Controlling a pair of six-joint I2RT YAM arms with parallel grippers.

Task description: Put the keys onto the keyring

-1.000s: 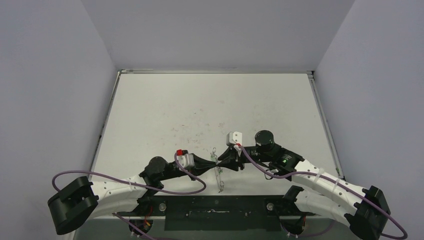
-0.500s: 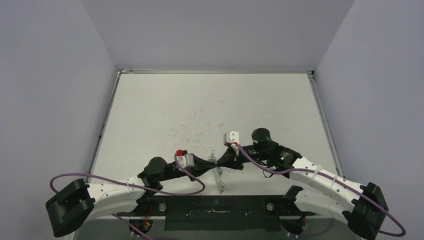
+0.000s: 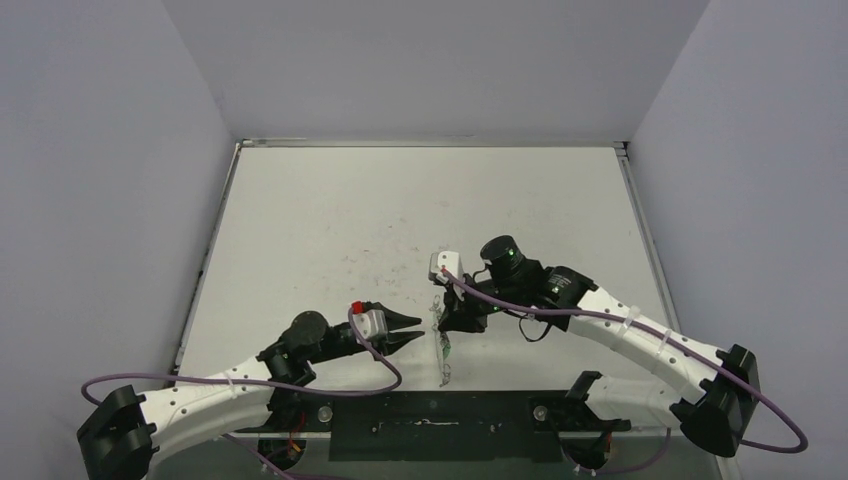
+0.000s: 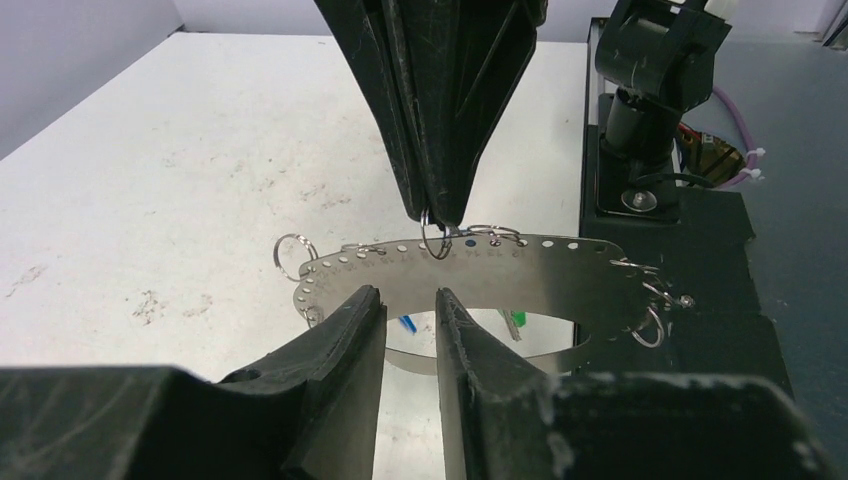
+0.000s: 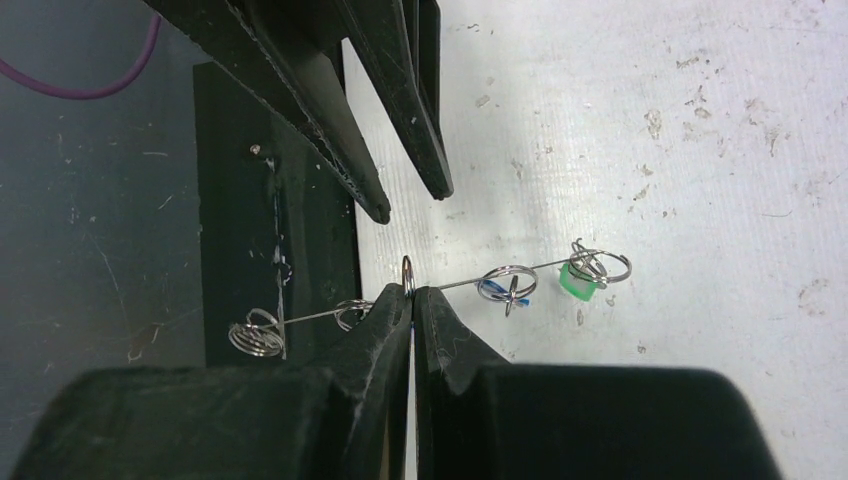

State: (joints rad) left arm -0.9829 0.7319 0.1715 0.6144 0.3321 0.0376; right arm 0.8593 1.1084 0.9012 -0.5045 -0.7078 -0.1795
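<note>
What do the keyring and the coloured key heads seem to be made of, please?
The keyring: thin sheet metal, probably steel, judging by its silvery brushed sheen and the punched holes along its rim. The green key head and the blue one: likely plastic, since both look opaque, saturated and dull, without metallic glints, though they are small here.

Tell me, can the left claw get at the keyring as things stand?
Probably yes. The left claw is open, and the keyring, pinched from above by the shut right claw, stands straight ahead of it with nothing between. Only the rim's top middle is taken.
</note>
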